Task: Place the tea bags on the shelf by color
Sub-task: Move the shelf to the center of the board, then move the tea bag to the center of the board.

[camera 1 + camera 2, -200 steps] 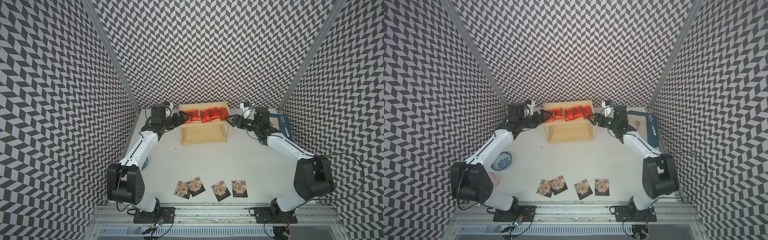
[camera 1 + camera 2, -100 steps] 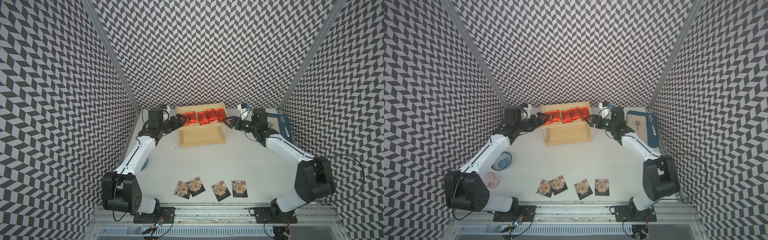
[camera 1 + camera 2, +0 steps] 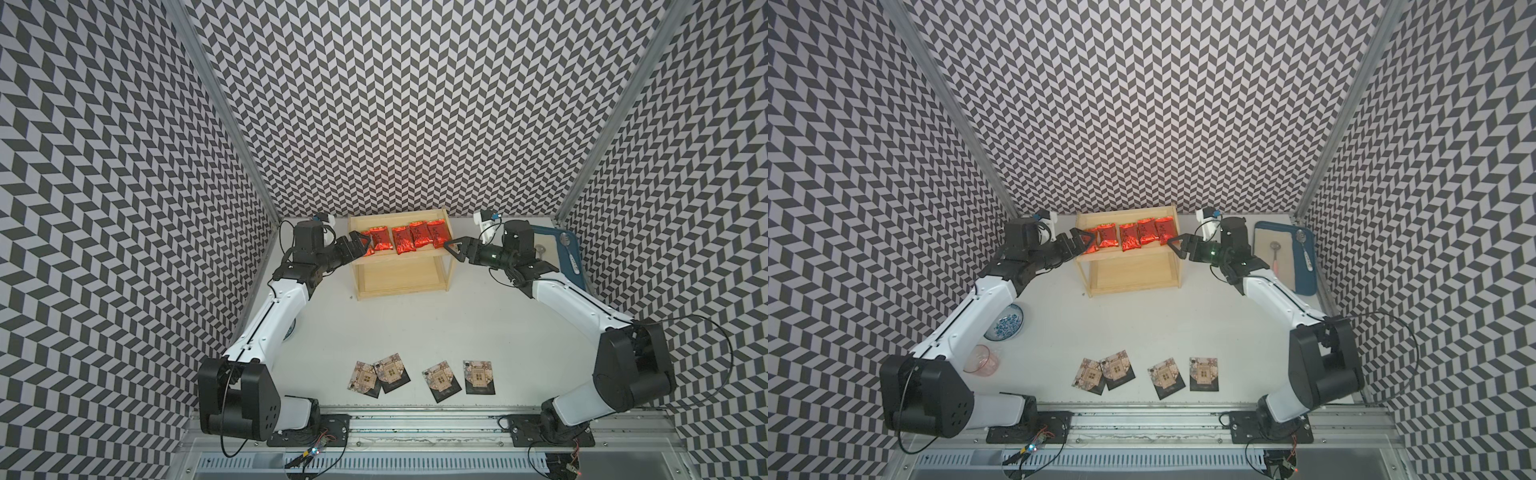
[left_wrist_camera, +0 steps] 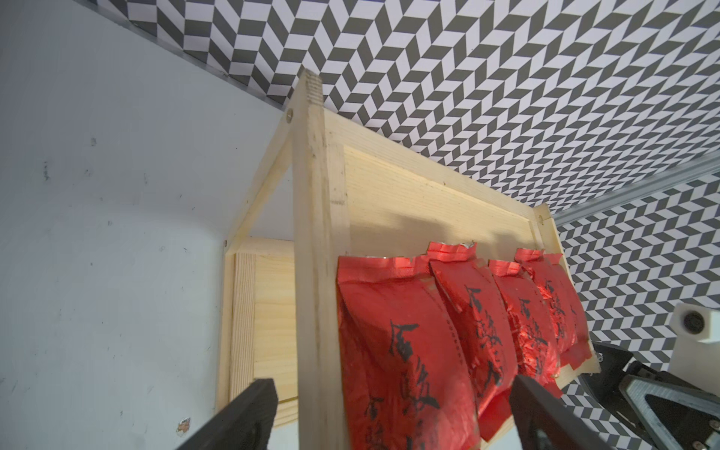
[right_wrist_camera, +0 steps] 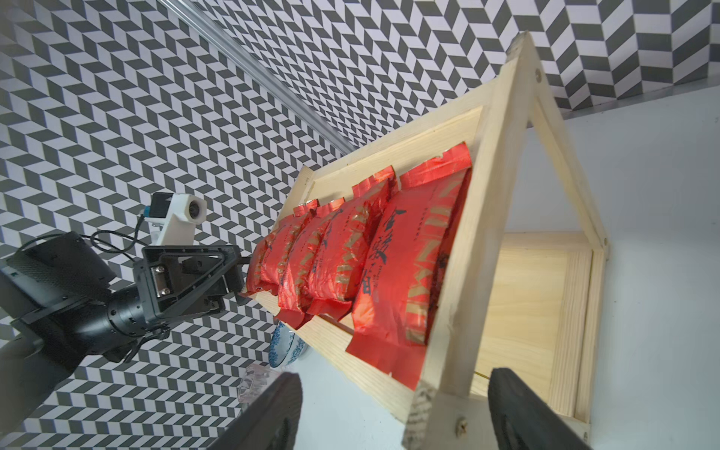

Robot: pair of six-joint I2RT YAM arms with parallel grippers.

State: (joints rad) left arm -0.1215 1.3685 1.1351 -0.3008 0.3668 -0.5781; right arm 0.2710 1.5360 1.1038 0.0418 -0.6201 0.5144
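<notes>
Lying across the lower middle of both top views, four black packets (image 3: 390, 372) rest flat on the white table (image 3: 395, 324), the two leftmost overlapping. Farther back, at upper centre, stands the wooden shelf (image 3: 401, 274), with five red foil sachets (image 3: 403, 240) in a row on its top board. The left gripper (image 3: 360, 245) is at the shelf's left end and the right gripper (image 3: 451, 245) at its right end. Both have jaws wide apart, clamping nothing. A blue tray (image 3: 1308, 286) lies at the right.
</notes>
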